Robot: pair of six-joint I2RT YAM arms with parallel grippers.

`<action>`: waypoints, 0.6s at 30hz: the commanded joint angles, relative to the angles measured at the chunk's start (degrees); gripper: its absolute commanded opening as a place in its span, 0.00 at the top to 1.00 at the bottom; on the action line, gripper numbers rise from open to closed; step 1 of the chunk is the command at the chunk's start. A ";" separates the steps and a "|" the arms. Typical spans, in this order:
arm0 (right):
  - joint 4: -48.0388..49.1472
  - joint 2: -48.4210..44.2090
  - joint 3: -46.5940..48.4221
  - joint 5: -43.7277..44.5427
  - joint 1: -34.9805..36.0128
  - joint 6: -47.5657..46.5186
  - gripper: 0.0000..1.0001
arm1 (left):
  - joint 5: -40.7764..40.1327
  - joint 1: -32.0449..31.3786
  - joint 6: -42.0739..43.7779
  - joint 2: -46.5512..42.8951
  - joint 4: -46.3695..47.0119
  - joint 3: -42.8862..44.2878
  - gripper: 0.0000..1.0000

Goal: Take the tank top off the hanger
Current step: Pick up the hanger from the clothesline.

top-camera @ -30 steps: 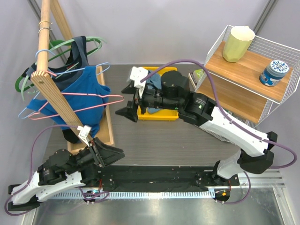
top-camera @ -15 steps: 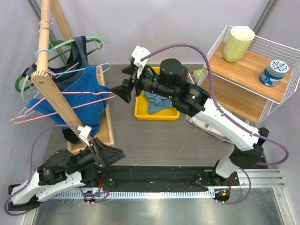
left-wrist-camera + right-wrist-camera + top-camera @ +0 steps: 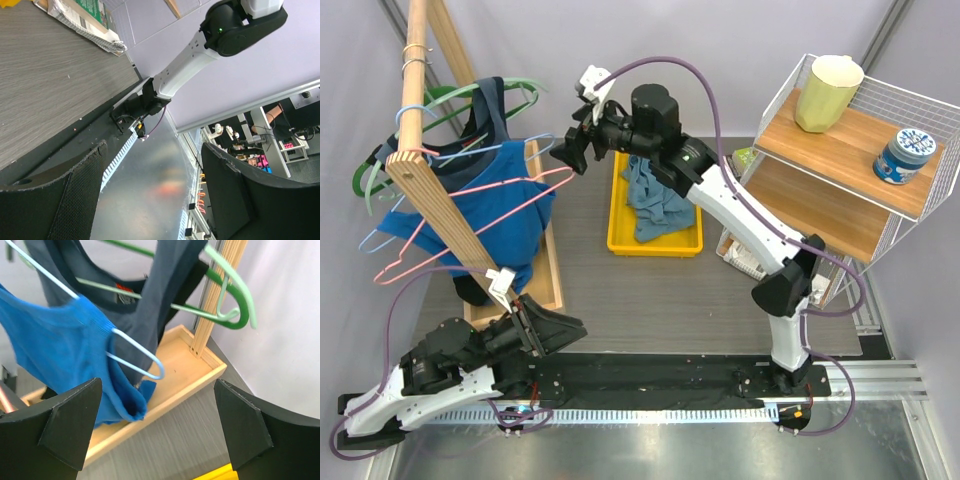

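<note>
Blue tank top (image 3: 490,215) hangs on a light-blue hanger (image 3: 137,347) on the wooden rack (image 3: 430,185) at the left of the table (image 3: 620,300), w/ a pink hanger (image 3: 560,175) crossing in front of it. Navy top (image 3: 492,105) sits behind it on green hangers (image 3: 380,165).

Right tool (image 3: 575,150) is up at the rack's right side, just beside the blue top's right shoulder, a bit farther from the arm bases. Not touching fabric or wire. Jaws are spread wide, nothing between them.

Right wrist view: blue tank top (image 3: 60,350) fills the left, ahead of the left finger (image 3: 55,430). The hanger's rounded end pokes out of the strap toward the middle of the gap, beyond the fingertips. Right tool (image 3: 157,385) points at that end and at the wooden tray (image 3: 180,375) under the rack. Navy top (image 3: 150,300) and a green hanger (image 3: 235,295) are farther back, top centre and right.

Left tool (image 3: 545,330) lies low near the front edge, below the blue top and well apart from it. Left wrist view: left tool (image 3: 155,147) has fingers apart, holding nothing, facing the right arm's base.

Yellow bin (image 3: 655,245) mid-table holds a grey-blue cloth (image 3: 650,195). Wire shelf (image 3: 920,215) at right carries a cup (image 3: 828,92) and a tin (image 3: 907,155).
</note>
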 commanded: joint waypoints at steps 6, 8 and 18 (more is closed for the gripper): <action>1.93 5.58 7.76 -10.24 -1.72 -4.25 0.00 | 0.50 -0.07 0.94 -2.97 -0.35 0.82 0.23; 2.89 6.73 8.11 -12.61 -1.72 -3.29 0.00 | 0.59 -0.07 0.94 -2.97 -0.44 0.99 0.23; 7.46 12.00 11.37 -16.74 -1.90 0.05 0.00 | 0.06 -0.07 0.94 -2.97 -1.23 1.26 0.23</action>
